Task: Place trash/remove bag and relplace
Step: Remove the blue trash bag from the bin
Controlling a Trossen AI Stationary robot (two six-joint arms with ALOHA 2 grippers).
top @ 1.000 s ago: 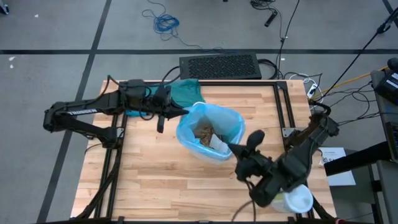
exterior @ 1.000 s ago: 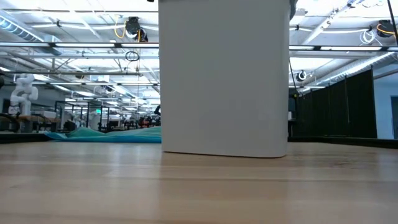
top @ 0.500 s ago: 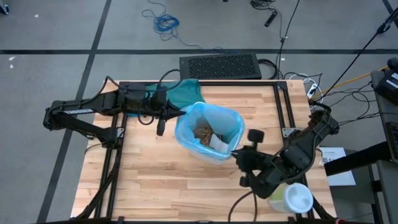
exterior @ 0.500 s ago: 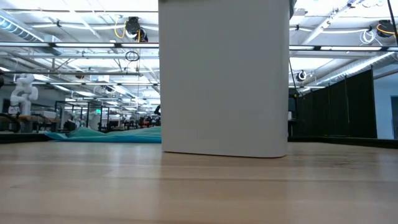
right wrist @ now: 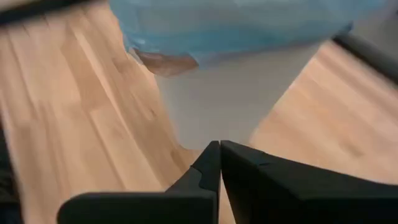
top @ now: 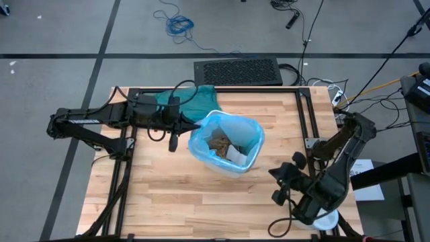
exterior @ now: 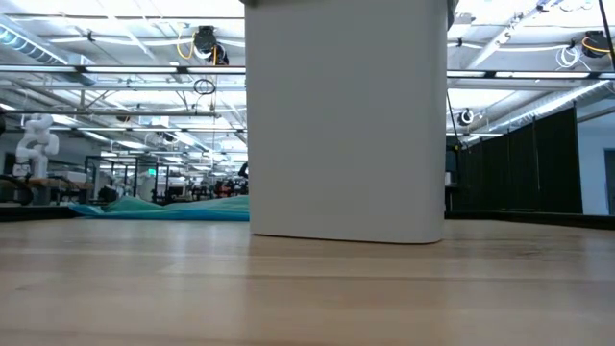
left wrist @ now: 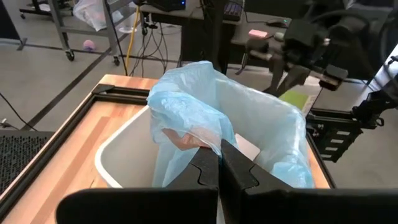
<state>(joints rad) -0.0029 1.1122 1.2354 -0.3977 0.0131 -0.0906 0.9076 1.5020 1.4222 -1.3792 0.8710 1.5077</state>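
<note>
The white bin (top: 228,161) stands mid-table, lined with the light-blue bag (top: 232,128). Brown paper wads of trash (top: 220,142) and a white scrap (top: 236,156) lie inside. My left gripper (top: 195,125) is at the bin's left side, shut on the bag's rim. My right gripper (top: 272,173) hangs shut near the table's right, off the bin's near-right side. In the right wrist view its fingers (right wrist: 219,144) point at the foot of the bin's wall (right wrist: 230,106) and touch nothing. My left gripper pinches a bunched fold of the bag's rim (left wrist: 198,138) between its two fingers, at the bin's left side. The fingers come nearly level from the table's left. The plastic stands up in a crumpled peak (left wrist: 186,81) there, off the bin's bare white rim (left wrist: 118,155); the rest stays draped over the bin.
A darker teal-green bag (top: 195,99) lies at the table's far edge, behind my left gripper. A white tub (top: 326,218) sits at the near right corner, partly under my right arm. A black grille (top: 238,70) lies beyond the far edge.
My right gripper has drawn back from the bin's near-right rim toward the table's near right corner, sinking and rolling its wrist, and is now clear of the bag. My left gripper has kept its hold on the bag's left rim.
</note>
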